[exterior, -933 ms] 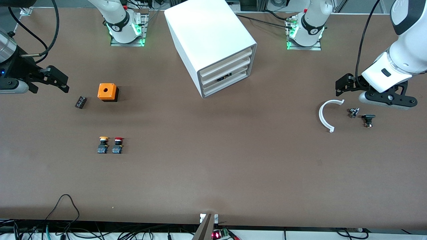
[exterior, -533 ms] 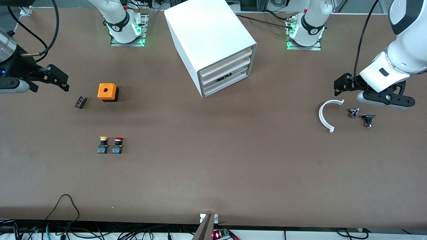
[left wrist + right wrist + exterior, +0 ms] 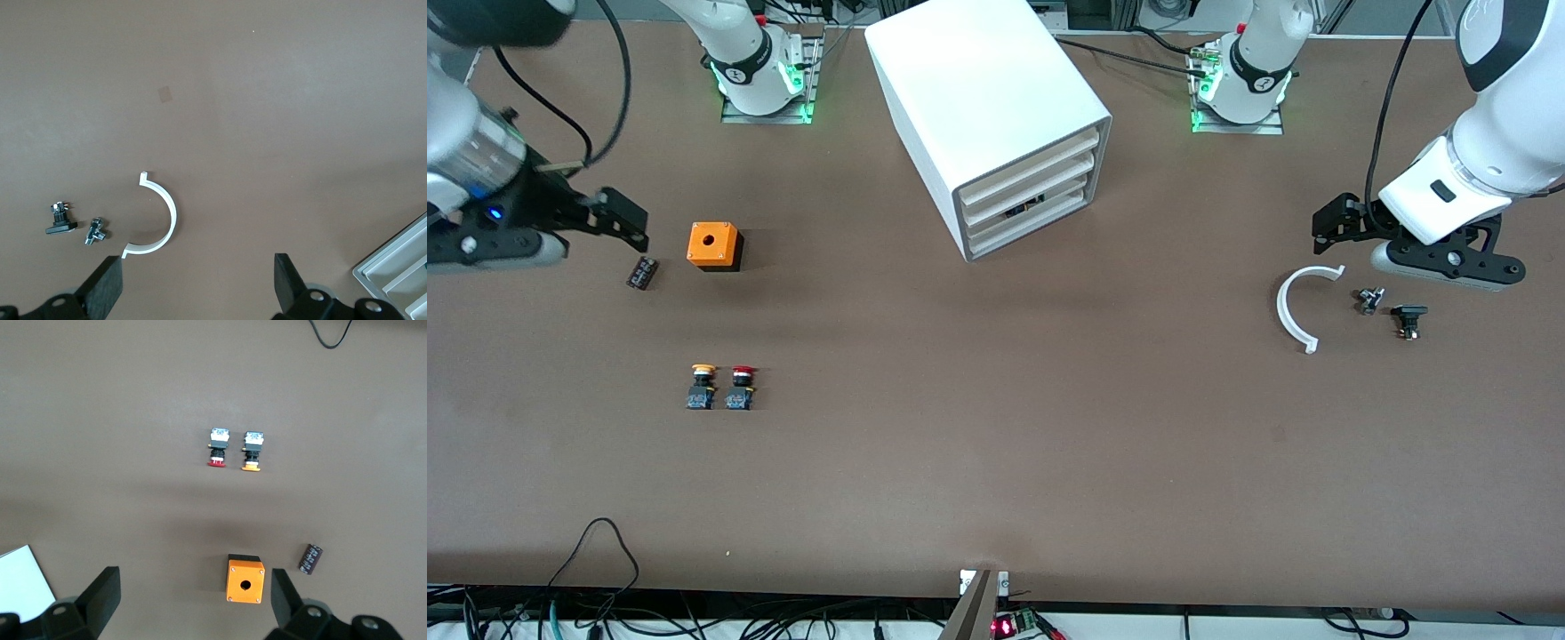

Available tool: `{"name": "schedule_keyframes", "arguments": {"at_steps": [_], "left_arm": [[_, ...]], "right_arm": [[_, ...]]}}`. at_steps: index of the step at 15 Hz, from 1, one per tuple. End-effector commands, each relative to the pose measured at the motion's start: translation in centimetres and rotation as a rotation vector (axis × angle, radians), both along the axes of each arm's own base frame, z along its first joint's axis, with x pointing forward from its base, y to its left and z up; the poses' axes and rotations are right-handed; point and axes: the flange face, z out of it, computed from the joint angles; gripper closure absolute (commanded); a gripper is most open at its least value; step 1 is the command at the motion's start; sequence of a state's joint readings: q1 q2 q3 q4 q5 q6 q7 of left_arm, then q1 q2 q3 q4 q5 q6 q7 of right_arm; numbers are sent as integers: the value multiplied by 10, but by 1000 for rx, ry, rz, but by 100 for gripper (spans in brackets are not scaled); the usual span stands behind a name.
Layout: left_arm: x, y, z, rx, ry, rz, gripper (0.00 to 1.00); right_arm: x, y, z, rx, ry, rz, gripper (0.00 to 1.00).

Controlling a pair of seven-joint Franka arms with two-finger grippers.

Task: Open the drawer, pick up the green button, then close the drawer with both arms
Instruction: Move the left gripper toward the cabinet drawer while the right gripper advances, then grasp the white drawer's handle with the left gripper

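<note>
White cabinet (image 3: 996, 124) with every drawer (image 3: 1030, 211) pushed in, well apart from both grippers, left gripper (image 3: 1332, 222) spread empty above a white curved piece (image 3: 1291, 307), right gripper (image 3: 624, 220) spread empty beside an orange box (image 3: 713, 245).

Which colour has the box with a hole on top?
Orange on a black base; the front view shows it best.

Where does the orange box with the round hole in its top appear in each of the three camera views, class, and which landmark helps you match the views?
Front view: orange box on the table toward the right arm's end, beside the small dark cylinder.
Left wrist view: not in it.
Right wrist view: orange box between the right gripper's fingers, low in the picture.
Shared landmark: the yellow-capped and red-capped buttons.
</note>
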State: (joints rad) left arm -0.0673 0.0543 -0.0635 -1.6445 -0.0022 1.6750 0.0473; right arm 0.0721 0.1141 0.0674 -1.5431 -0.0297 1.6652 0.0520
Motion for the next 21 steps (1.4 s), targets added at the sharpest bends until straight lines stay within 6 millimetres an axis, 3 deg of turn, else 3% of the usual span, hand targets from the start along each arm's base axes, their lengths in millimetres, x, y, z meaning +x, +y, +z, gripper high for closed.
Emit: {"name": "schedule_keyframes", "arguments": {"at_steps": [1, 4, 5, 6, 10, 15, 17, 18, 21], "left_arm": [[-5, 1, 6, 16, 14, 6, 0], [-15, -4, -10, 0, 134, -58, 0], [-19, -21, -16, -27, 179, -102, 0], [-19, -32, -39, -39, 248, -138, 0], [-18, -62, -84, -294, 389, -223, 0], [-26, -102, -158, -611, 488, -197, 1], [-37, -133, -190, -668, 466, -258, 2], [-39, -136, -209, -700, 448, -277, 2], [-46, -142, -270, -855, 450, -327, 4]], "right_arm": [[13, 2, -22, 1, 22, 14, 0], [27, 1, -56, 2, 62, -5, 0], [30, 1, -67, 2, 78, -10, 0], [33, 2, -74, 8, 82, -11, 0], [44, 2, -105, 10, 105, -15, 0], [51, 12, -127, 79, 145, -142, 0], [55, 14, -137, 78, 141, -180, 0], [56, 16, -144, 73, 150, -212, 0], [53, 48, -153, 52, 163, -271, 0]]}}
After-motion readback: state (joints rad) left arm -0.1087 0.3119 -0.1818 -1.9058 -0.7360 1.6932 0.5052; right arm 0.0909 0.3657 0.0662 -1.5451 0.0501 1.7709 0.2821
